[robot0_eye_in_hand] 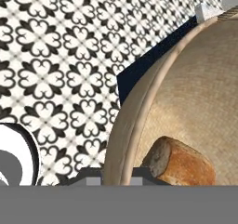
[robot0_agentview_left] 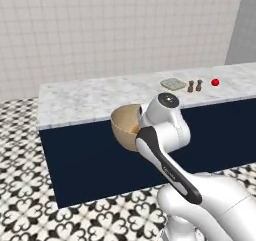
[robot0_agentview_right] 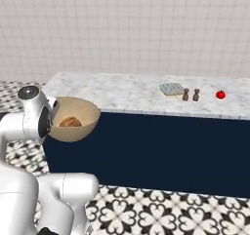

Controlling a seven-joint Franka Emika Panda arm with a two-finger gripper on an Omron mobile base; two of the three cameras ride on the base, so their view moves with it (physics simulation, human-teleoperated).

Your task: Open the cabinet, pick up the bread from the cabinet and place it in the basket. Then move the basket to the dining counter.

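My gripper (robot0_eye_in_hand: 116,177) is shut on the rim of the round tan basket (robot0_agentview_left: 125,127), with one fingertip on each side of the rim. The basket (robot0_agentview_right: 73,118) hangs in the air before the navy front of the dining counter (robot0_agentview_left: 90,99), near its left end, about level with the marble top (robot0_agentview_right: 127,95). The golden-brown bread (robot0_agentview_right: 71,122) lies inside the basket; in the hand view the bread (robot0_eye_in_hand: 181,162) sits close to the fingers against the basket's inner wall (robot0_eye_in_hand: 200,79). The cabinet is out of view.
On the counter's right part lie a grey-green square pad (robot0_agentview_left: 173,83), two small brown shakers (robot0_agentview_left: 195,86) and a red tomato (robot0_agentview_left: 215,82). Black-and-white patterned floor (robot0_agentview_left: 30,185) spreads before and left of the counter. A tiled wall stands behind.
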